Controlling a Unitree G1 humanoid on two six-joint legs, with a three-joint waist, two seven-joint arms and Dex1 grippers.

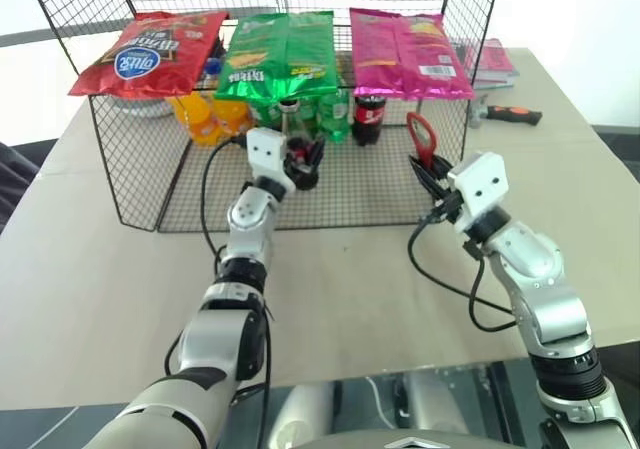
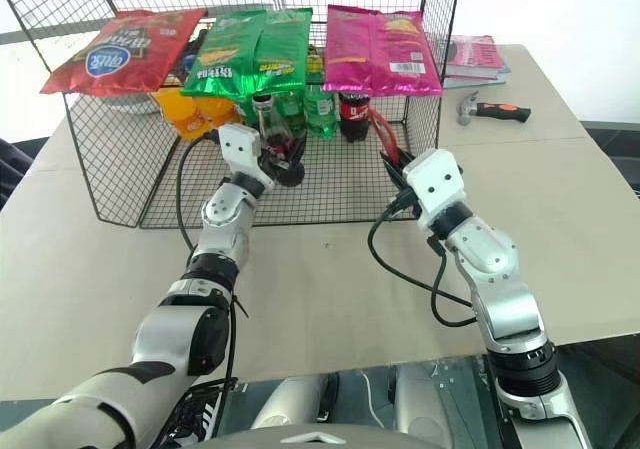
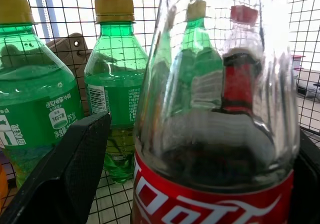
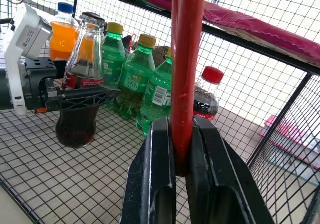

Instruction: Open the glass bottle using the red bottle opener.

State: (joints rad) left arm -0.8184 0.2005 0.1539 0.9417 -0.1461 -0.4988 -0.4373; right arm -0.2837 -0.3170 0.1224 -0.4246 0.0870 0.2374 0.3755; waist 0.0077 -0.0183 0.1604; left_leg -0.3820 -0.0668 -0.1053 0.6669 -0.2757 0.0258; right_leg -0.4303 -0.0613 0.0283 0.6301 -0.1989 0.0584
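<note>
1. Head views: nearest the camera, at lower right of the frame, the right gripper (image 1: 425, 165) rises from its white wrist block, its fingers clenched on the red bottle opener (image 1: 420, 139), which stands upright just right of centre, inside the wire cage (image 1: 140, 184). Left of centre, the left gripper (image 1: 303, 161) reaches into the cage with its fingers spread either side of the glass bottle (image 2: 270, 139), which stands upright on the cage's mesh floor. Behind it stand green soda bottles (image 1: 335, 114), orange ones (image 1: 200, 117) and a squat dark cola bottle (image 1: 368, 117). Red (image 1: 150, 49), green (image 1: 282, 54) and pink (image 1: 408, 54) snack bags lie on the cage top. At upper right of the table (image 1: 90, 289) lies an orange-handled tool (image 1: 510, 115), beside some pink books (image 1: 490, 59).

2. Left wrist view: the glass bottle (image 3: 220, 109) fills the centre and right, its clear neck above the red label. One black finger (image 3: 65, 174) sits at lower left, apart from the glass; whether the other one touches cannot be told. Green bottles (image 3: 115, 84) stand behind.

3. Right wrist view: two black fingers (image 4: 155, 184) at bottom centre pinch the opener (image 4: 187, 59), which runs straight up. At left, the left gripper (image 4: 82, 97) brackets the bottle (image 4: 80, 74) at its waist.
</note>
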